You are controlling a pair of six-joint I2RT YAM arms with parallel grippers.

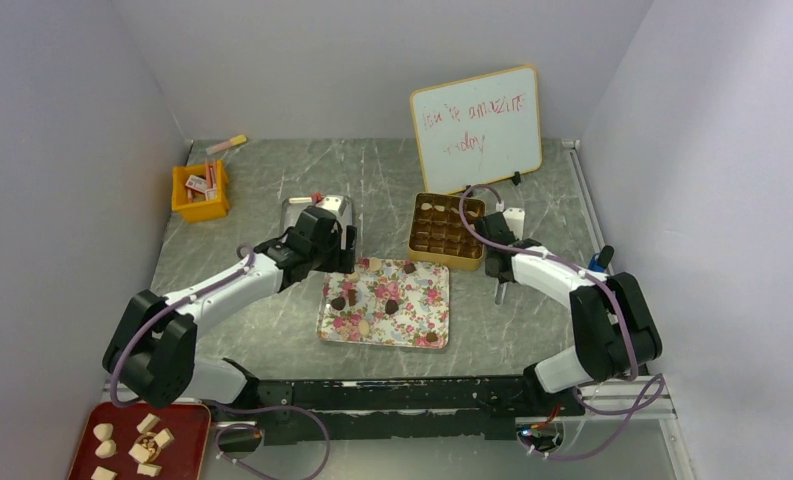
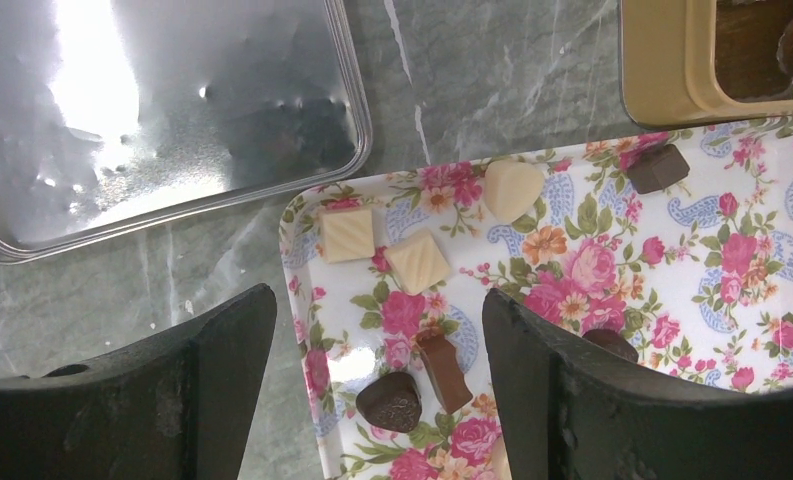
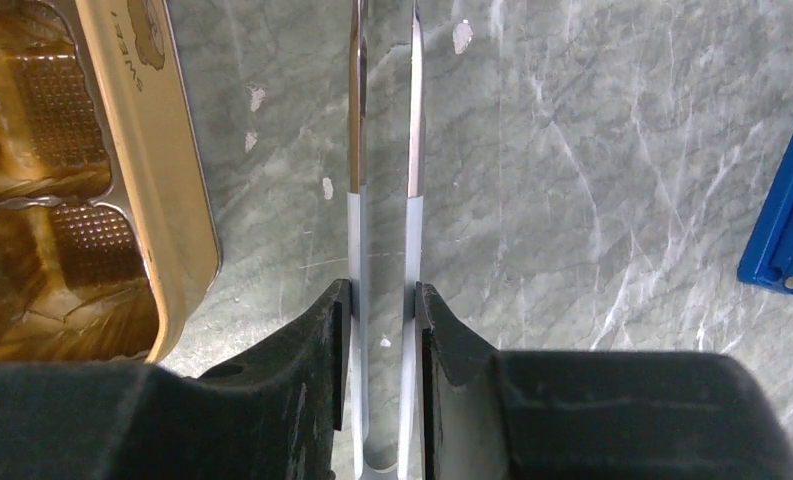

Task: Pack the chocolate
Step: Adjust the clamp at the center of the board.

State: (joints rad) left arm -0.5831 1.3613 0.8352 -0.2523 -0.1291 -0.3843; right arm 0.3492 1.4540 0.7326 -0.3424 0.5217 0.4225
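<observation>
Hovering: left tool spread wide over chocolate | right tool clamped on tweezers

Your table has a grey-green marbled top. Near its middle you have a floral tray. Just behind the tray's right half sits a gold box divided into a grid of cells. Left of the box lies a silver lid, 1 corner just beside the tray's back-left corner. At the back left you'll find an orange bin, with 1 pink-and-yellow stick behind it. A whiteboard stands at the back right. A blue thing sits by the right edge.
</observation>
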